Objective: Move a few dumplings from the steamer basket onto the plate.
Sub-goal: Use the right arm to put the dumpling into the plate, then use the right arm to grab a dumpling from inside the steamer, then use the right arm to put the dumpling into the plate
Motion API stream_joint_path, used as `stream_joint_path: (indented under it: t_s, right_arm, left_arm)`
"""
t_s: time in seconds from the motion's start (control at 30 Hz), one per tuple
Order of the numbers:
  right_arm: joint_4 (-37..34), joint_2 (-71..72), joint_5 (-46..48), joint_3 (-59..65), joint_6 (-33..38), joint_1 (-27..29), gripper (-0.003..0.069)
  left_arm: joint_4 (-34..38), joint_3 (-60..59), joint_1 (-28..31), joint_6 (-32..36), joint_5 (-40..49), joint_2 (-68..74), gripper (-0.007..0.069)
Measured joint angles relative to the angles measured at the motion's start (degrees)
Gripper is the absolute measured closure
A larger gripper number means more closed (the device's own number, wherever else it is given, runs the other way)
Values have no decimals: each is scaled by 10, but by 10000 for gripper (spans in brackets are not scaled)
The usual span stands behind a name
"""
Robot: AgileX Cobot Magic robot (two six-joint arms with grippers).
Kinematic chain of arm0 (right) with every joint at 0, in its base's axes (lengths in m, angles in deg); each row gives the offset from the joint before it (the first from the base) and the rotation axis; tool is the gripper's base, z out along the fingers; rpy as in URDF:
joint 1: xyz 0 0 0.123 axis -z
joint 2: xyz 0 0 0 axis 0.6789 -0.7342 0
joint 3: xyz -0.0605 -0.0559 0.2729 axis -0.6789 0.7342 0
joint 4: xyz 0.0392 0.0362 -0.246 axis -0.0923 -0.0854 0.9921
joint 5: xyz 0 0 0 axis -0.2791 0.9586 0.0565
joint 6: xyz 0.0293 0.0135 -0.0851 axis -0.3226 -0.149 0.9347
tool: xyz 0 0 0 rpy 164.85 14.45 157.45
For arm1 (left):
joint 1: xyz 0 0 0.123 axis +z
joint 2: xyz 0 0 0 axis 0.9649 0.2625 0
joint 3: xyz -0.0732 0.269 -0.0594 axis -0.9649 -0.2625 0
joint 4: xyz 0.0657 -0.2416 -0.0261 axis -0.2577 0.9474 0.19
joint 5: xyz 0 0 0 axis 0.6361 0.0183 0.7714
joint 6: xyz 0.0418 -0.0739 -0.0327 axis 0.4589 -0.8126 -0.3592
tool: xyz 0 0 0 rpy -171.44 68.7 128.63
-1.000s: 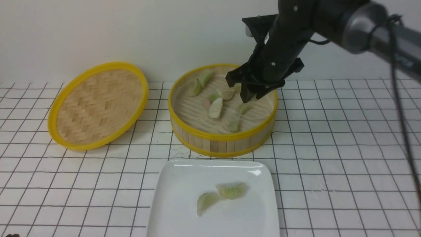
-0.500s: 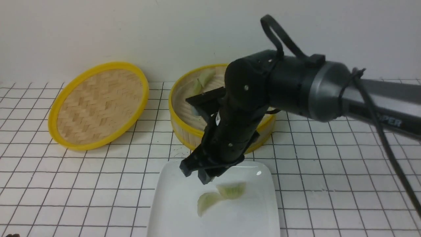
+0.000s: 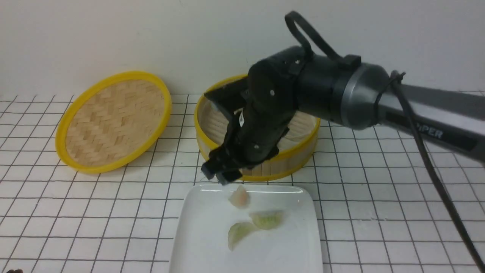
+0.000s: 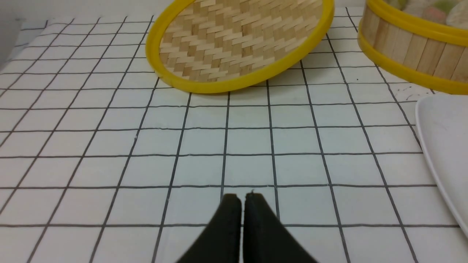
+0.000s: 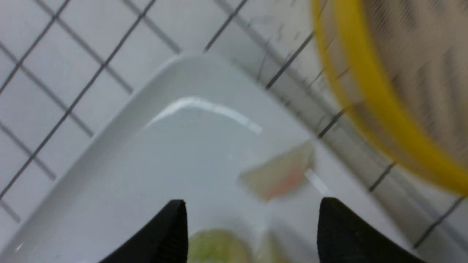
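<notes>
New pinkish dumpling [image 3: 239, 197] on plate [image 3: 199, 237]

The table [image 3: 379, 189] is covered with white square tiles divided by thin dark grid lines. A plain, pale wall [image 3: 151, 34] is seen directly behind it, softly lit.

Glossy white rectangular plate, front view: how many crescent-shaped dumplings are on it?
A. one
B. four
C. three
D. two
C: the glossy white rectangular plate holds one pale green dumpling, a second pale green dumpling beside it, and a pinkish dumpling near its far edge, just below the open right gripper.
</notes>
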Motion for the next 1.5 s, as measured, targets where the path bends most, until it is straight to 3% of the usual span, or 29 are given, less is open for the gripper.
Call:
stream_joint_path:
  t_s: [0.17, 0.37, 0.5, 0.73, 0.83, 0.9, 0.97, 1.13, 1.27, 1.4, 1.5]
  right_arm:
    - [68, -25, -11, -92, -57, 43, 210]
    - [50, -97, 16, -147, -81, 103, 209]
    - [34, -144, 48, -156, -88, 116, 209]
    - [17, -185, 20, -157, -89, 118, 214]
    - [11, -193, 9, -157, -89, 118, 276]
    - [6, -193, 13, -160, -88, 118, 410]
    - [6, -193, 29, -171, -87, 118, 484]
    - [6, -191, 101, -256, -65, 118, 463]
    - [-26, -139, 107, -269, -44, 118, 463]
    - [-118, -30, 107, -174, -23, 113, 463]
    - [-148, 38, 108, -78, -12, 91, 463]
  left_arm:
    - [0, 0, 0, 0, 0, 0, 631]
    - [0, 0, 0, 0, 0, 0, 631]
    - [0, 0, 0, 0, 0, 0, 631]
    - [0, 0, 0, 0, 0, 0, 631]
    - [0, 0, 0, 0, 0, 0, 631]
    - [0, 0, 0, 0, 0, 0, 631]
    - [0, 0, 0, 0, 0, 0, 631]
    - [0, 0, 0, 0, 0, 0, 631]
    - [0, 0, 0, 0, 0, 0, 631]
    - [0, 0, 0, 0, 0, 0, 631]
    - [0, 0, 0, 0, 0, 0, 631]
